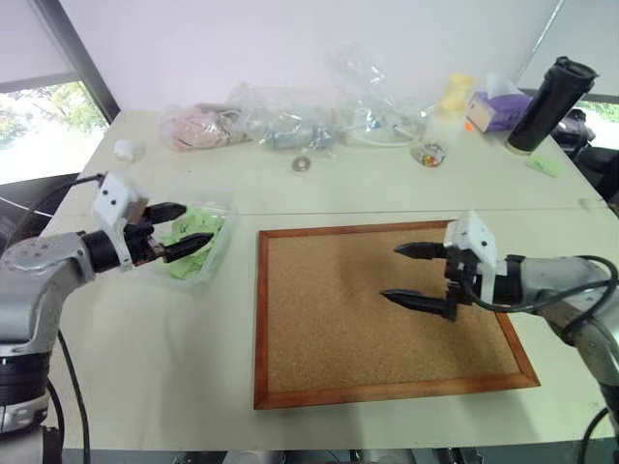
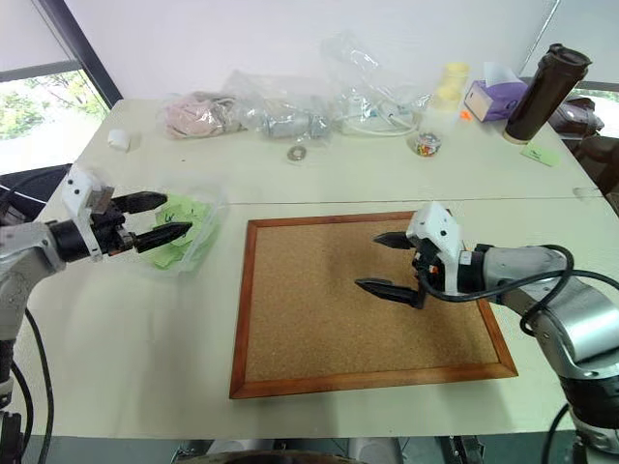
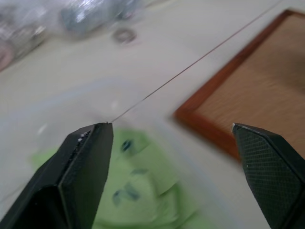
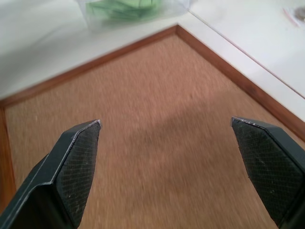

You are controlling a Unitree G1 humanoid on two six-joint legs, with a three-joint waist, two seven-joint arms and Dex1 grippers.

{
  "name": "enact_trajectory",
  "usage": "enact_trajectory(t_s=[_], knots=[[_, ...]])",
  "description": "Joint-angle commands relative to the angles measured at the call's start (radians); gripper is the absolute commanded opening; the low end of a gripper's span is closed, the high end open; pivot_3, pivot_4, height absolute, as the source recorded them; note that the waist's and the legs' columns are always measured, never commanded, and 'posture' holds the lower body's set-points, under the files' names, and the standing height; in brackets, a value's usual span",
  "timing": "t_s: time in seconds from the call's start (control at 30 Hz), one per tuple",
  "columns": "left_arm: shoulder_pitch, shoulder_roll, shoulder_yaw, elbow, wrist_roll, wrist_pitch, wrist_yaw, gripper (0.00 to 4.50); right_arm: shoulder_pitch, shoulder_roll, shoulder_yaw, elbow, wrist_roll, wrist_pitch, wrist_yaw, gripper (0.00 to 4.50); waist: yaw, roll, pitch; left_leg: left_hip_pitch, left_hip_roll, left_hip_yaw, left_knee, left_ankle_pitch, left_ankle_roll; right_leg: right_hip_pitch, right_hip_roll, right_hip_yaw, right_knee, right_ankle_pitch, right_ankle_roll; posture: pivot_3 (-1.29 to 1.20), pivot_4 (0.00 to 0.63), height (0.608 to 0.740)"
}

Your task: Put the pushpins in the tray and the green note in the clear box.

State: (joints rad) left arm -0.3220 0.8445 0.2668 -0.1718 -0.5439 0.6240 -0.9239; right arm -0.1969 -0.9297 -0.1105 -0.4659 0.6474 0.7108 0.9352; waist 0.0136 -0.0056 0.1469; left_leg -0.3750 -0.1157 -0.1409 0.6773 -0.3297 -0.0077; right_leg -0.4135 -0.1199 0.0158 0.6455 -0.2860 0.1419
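Scribbled green slips (image 1: pixel 193 242) in clear box (image 1: pixel 221 253)

Site: you worked in an office-type room | Evidence: white table (image 1: pixel 193 338), cork board (image 1: pixel 387 309), tissue box (image 1: pixel 498 106), window (image 1: pixel 39 126), tumbler (image 1: pixel 551 104).

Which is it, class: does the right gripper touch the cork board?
Apart. The right wrist view shows the right gripper with both fingers hanging open above the cork board, and bare cork runs unbroken between and beneath them.

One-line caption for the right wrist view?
Open right claw above the bare cork board, clear box of green slips beyond its corner.
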Motion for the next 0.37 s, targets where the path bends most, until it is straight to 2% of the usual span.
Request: enact_trajectory(t_s=[0.03,0.2,0.37], knots=[[-0.064,0.012,-0.030,-0.117,-0.089,0.060,-0.034,4.42,0.034,-0.041,-0.068,-0.021,-0.007,-0.018,0.027,4.50,0.000,0.000,0.000,0.000,0.000,0.000,0.000,0.000,0.000,0.000,0.000,0.000,0.000,0.000,0.000,0.00,0.150,0.730],[-0.080,-0.012,-0.144,-0.256,-0.144,0.101,-0.073,4.42,0.109,-0.084,-0.143,-0.018,-0.019,-0.025,0.052,4.50,-0.001,0.000,0.000,0.000,0.000,0.001,0.001,0.000,0.000,0.000,0.000,0.001,0.000,0.000,0.000,0.00,0.150,0.730],[-0.036,-0.045,-0.222,-0.298,-0.141,0.097,-0.080,4.42,0.141,-0.083,-0.183,-0.040,-0.014,-0.015,0.032,4.50,-0.003,0.001,0.000,0.001,0.001,0.001,0.000,0.000,0.000,0.000,0.001,0.001,0.000,0.000,0.000,0.00,0.150,0.730]])
